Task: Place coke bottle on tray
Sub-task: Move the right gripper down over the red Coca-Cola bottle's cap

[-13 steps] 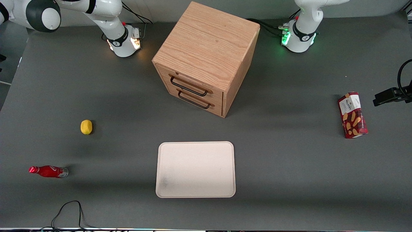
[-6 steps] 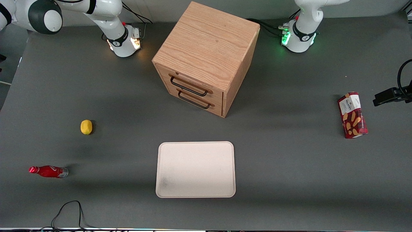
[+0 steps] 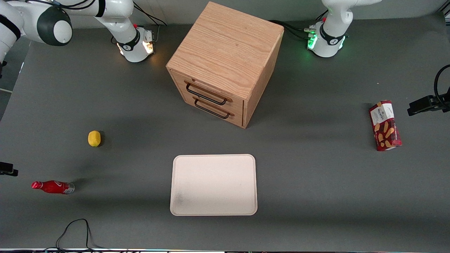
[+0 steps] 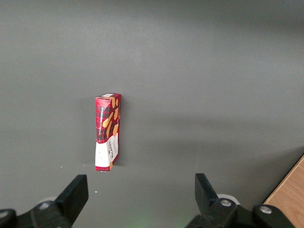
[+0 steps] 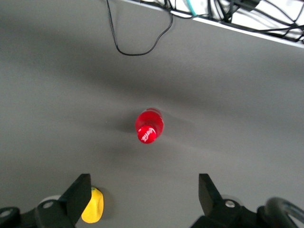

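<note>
The coke bottle [image 3: 52,187] is small and red with a red cap and stands upright on the grey table toward the working arm's end, near the front edge. In the right wrist view I see it from above, cap up [image 5: 149,126]. My right gripper [image 5: 142,187] hangs high above the table, open and empty, with the bottle a little ahead of the gap between its fingers. Only a dark piece of the hand [image 3: 7,169] shows in the front view. The cream tray [image 3: 213,155] lies flat in the middle, nearer the camera than the cabinet, with nothing on it.
A lemon [image 3: 94,138] lies farther from the camera than the bottle and shows beside one finger [image 5: 93,211]. A wooden two-drawer cabinet [image 3: 225,59] stands mid-table. A red biscuit box [image 3: 385,125] lies toward the parked arm's end. A black cable [image 3: 74,232] loops at the front edge.
The working arm has shifted, and a dark piece of its hand has come into the front view near the bottle. Bottle, lemon and tray have not moved.
</note>
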